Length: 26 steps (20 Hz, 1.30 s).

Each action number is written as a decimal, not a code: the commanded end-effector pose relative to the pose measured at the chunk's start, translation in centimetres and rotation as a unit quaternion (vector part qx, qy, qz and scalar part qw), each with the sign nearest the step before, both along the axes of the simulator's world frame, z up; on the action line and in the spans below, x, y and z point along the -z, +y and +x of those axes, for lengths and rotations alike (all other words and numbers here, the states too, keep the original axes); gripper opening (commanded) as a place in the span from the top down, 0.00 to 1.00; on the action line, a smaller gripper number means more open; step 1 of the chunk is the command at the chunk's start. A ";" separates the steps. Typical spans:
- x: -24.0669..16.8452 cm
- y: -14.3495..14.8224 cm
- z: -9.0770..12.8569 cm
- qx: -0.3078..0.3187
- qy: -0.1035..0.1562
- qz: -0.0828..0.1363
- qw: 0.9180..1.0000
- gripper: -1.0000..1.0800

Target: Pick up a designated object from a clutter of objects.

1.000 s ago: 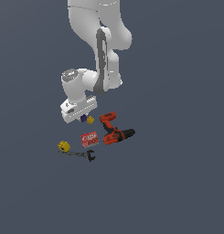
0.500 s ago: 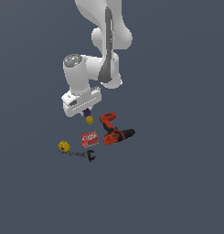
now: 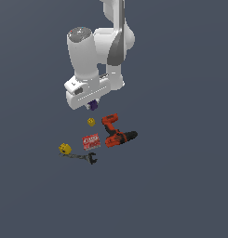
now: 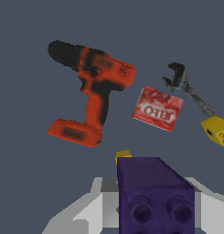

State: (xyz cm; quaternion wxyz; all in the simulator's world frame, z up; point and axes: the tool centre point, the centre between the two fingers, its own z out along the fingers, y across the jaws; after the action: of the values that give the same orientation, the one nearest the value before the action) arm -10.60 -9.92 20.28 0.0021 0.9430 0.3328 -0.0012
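Purple block (image 4: 154, 194) clamped in gripper (image 3: 92, 105), aloft above the clutter

Exterior view: distant, high, angled down on arm. Wrist view: close, looking down. Both share power drill (image 3: 116, 132) (image 4: 89, 101).

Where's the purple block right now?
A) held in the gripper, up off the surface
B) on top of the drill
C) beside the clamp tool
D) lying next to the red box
A: the purple block sits in the gripper well above the drill and red box; the wrist view shows it between the fingers.
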 end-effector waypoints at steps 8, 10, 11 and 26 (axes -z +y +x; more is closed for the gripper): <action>-8.5 4.1 1.8 0.000 0.000 0.000 1.000 1.00; -10.4 5.0 2.2 0.000 0.000 0.000 1.000 1.00; -11.4 5.4 2.5 0.000 0.000 0.000 1.000 1.00; -21.6 10.2 5.3 -0.001 0.000 0.002 1.000 1.00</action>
State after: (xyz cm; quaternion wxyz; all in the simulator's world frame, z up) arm -5.53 0.00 41.21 0.0003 0.9426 0.3340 0.0001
